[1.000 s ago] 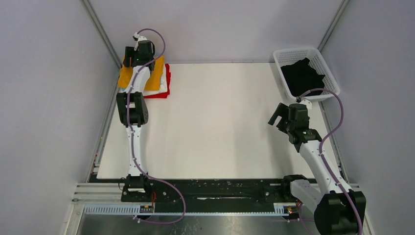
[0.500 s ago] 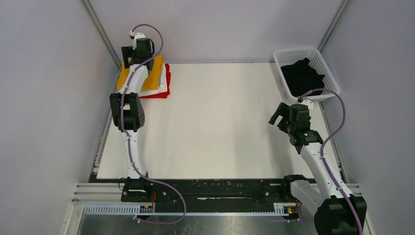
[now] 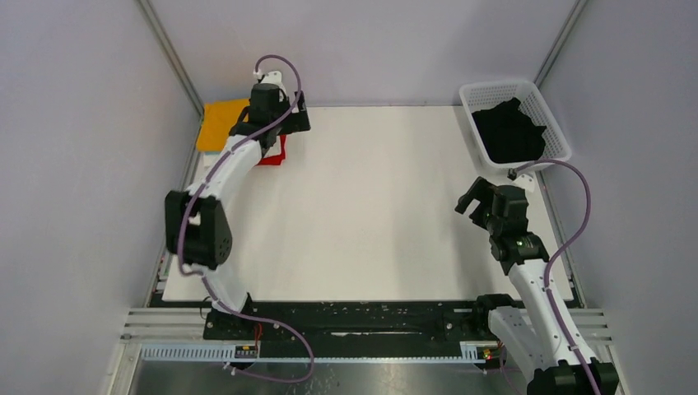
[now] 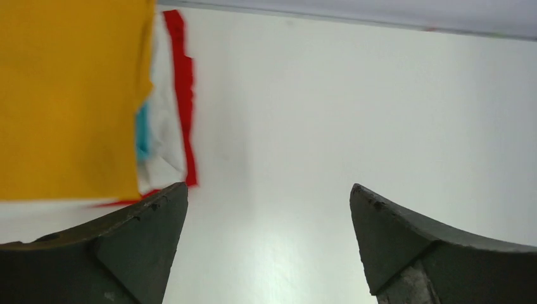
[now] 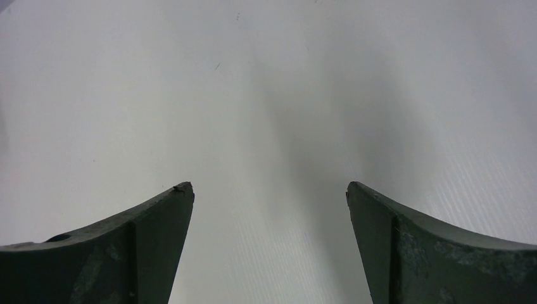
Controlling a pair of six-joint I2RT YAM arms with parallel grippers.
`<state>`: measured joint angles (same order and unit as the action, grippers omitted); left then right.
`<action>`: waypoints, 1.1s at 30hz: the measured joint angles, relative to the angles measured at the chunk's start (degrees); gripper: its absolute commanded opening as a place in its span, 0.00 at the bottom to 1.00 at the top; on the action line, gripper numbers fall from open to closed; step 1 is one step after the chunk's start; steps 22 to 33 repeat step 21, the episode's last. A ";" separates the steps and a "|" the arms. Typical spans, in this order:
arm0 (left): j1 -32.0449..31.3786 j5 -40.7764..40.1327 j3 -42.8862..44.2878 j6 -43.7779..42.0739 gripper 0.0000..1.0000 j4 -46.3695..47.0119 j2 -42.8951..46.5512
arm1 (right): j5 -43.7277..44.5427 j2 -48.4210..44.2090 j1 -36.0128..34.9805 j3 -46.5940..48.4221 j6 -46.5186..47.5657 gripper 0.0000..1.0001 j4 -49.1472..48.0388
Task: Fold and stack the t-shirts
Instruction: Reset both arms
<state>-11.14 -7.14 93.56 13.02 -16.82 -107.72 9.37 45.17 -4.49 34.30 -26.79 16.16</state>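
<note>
Folded t-shirts are stacked at the table's far left corner, a mustard-orange one (image 3: 221,123) on top and a red one (image 3: 272,156) showing at the bottom edge. The left wrist view shows the mustard shirt (image 4: 69,95) over teal (image 4: 143,136), white (image 4: 168,149) and red (image 4: 183,76) layers. My left gripper (image 3: 276,127) hangs open just right of the stack, nothing between its fingers (image 4: 269,196). A crumpled black t-shirt (image 3: 510,132) lies in the basket. My right gripper (image 3: 476,197) is open over bare table (image 5: 269,190), in front of the basket.
The white lattice basket (image 3: 494,86) sits at the far right corner. Grey walls and metal frame posts close in the table on the left, back and right. The white table top (image 3: 379,206) stretches between the two arms.
My left gripper opened, letting go of the mustard-orange shirt on the stack, and swung right off it. The right gripper barely moved.
</note>
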 measured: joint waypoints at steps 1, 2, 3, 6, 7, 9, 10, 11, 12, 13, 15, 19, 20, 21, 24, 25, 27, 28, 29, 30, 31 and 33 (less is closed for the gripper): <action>-0.94 1.99 -4.52 2.01 0.99 1.14 5.20 | 0.07 -1.11 0.00 -0.66 -0.15 1.00 0.57; -1.55 3.61 -7.76 3.52 0.99 1.86 9.35 | 0.07 -1.38 0.00 -0.81 -0.24 0.99 0.85; -2.14 5.57 -12.57 5.53 0.99 4.17 15.06 | 0.07 -2.05 0.00 -1.07 -0.33 1.00 1.90; -3.65 8.68 -26.51 10.34 0.99 8.61 32.94 | 0.09 -3.76 0.00 -1.20 -0.70 1.00 5.01; -4.55 8.72 -30.91 11.41 0.99 9.84 38.42 | 0.09 -4.48 0.00 -1.22 -0.90 0.99 6.16; -6.99 8.13 -38.99 13.09 0.99 10.40 47.54 | 0.11 -5.68 0.00 -1.22 -1.25 0.99 8.33; -8.59 7.72 -42.53 13.88 0.99 9.60 51.23 | 0.13 -6.32 0.00 -1.27 -1.51 0.99 9.46; -9.84 7.30 -45.09 14.38 0.99 8.66 53.68 | 0.11 -6.97 0.00 -1.40 -1.73 0.99 10.51; -11.10 6.69 -48.11 15.19 0.99 7.13 56.41 | 0.11 -7.54 0.00 -1.57 -1.92 0.99 11.34; -11.85 5.97 -50.69 16.02 0.99 5.44 58.53 | 0.09 -8.15 0.00 -1.88 -2.12 0.99 12.15; -12.22 3.78 -56.17 18.08 0.99 0.68 62.16 | 0.09 -9.55 0.00 -2.84 -2.27 0.98 13.40; -12.22 -0.50 -60.96 20.39 0.99 -7.39 67.82 | 0.44 -13.20 0.00 -5.68 -2.34 0.98 15.52; -12.22 -1.33 -61.00 20.74 0.99 -8.22 68.72 | 0.61 -14.10 0.00 -6.19 -2.34 0.98 16.02; -12.22 -1.97 -61.00 21.03 0.99 -8.31 69.29 | 0.72 -14.93 0.00 -6.49 -2.36 0.98 16.55; -12.22 -1.97 -61.00 21.03 0.99 -8.31 69.29 | 0.72 -14.93 0.00 -6.49 -2.36 0.98 16.55; -12.22 -1.97 -61.00 21.03 0.99 -8.31 69.29 | 0.72 -14.93 0.00 -6.49 -2.36 0.98 16.55; -12.22 -1.97 -61.00 21.03 0.99 -8.31 69.29 | 0.72 -14.93 0.00 -6.49 -2.36 0.98 16.55; -12.22 -1.97 -61.00 21.03 0.99 -8.31 69.29 | 0.72 -14.93 0.00 -6.49 -2.36 0.98 16.55; -12.22 -1.97 -61.00 21.03 0.99 -8.31 69.29 | 0.72 -14.93 0.00 -6.49 -2.36 0.98 16.55; -12.22 -1.97 -61.00 21.03 0.99 -8.31 69.29 | 0.72 -14.93 0.00 -6.49 -2.36 0.98 16.55; -12.22 -1.97 -61.00 21.03 0.99 -8.31 69.29 | 0.72 -14.93 0.00 -6.49 -2.36 0.98 16.55; -12.22 -1.97 -61.00 21.03 0.99 -8.31 69.29 | 0.72 -14.93 0.00 -6.49 -2.36 0.98 16.55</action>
